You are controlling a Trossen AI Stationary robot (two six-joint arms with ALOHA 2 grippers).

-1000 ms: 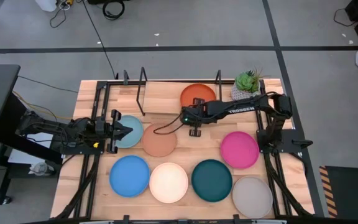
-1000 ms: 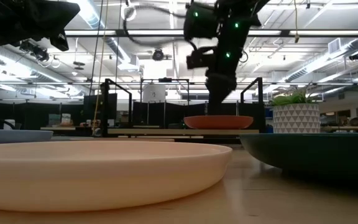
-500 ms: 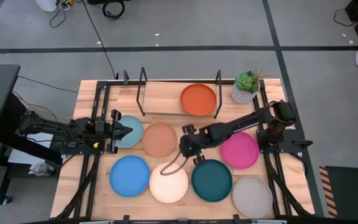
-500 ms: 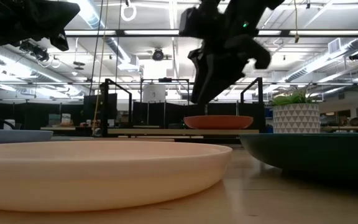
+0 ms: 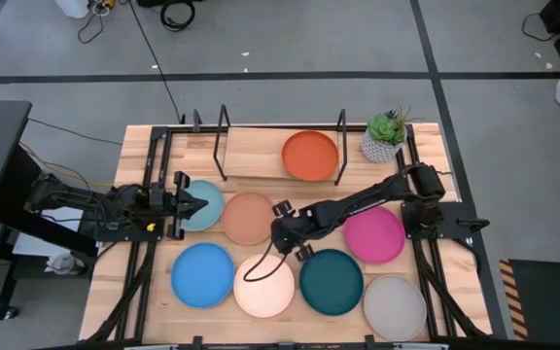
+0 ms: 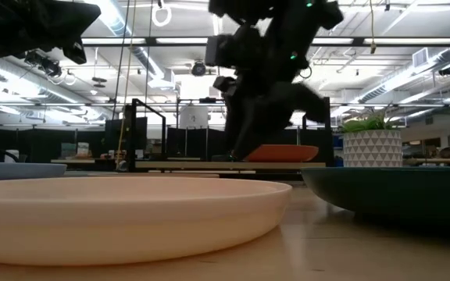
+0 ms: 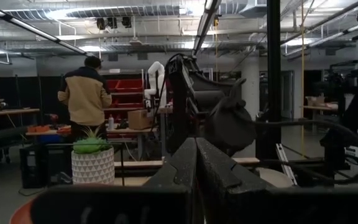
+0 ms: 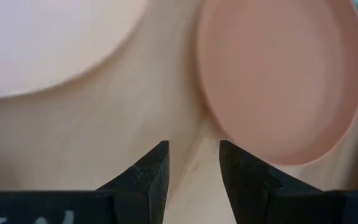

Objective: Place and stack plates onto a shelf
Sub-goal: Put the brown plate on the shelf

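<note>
The orange plate (image 5: 310, 156) lies on the shelf's wooden board (image 5: 261, 154), between the black wire uprights (image 5: 224, 136). On the table lie the light blue (image 5: 202, 206), peach (image 5: 250, 218), magenta (image 5: 374, 234), bright blue (image 5: 203, 274), cream (image 5: 263, 286), dark teal (image 5: 332, 281) and grey (image 5: 394, 306) plates. My right gripper (image 5: 276, 231) is open and empty; it hovers over bare table between the peach plate (image 8: 284, 81) and the cream plate (image 8: 48, 37), fingers (image 8: 151, 168) pointing down. My left gripper (image 5: 189, 204) is shut high above the light blue plate.
A small potted plant (image 5: 387, 134) stands at the shelf's right end. Black arm frames run along the table's left (image 5: 149, 243) and right (image 5: 426, 262) sides. A person (image 7: 84, 96) stands in the room beyond the table.
My right gripper has left the orange plate on the shelf and has come toward the table's near edge and left, dropping low between the peach and cream plates. The orange plate stays on the shelf. The left arm has kept still.
</note>
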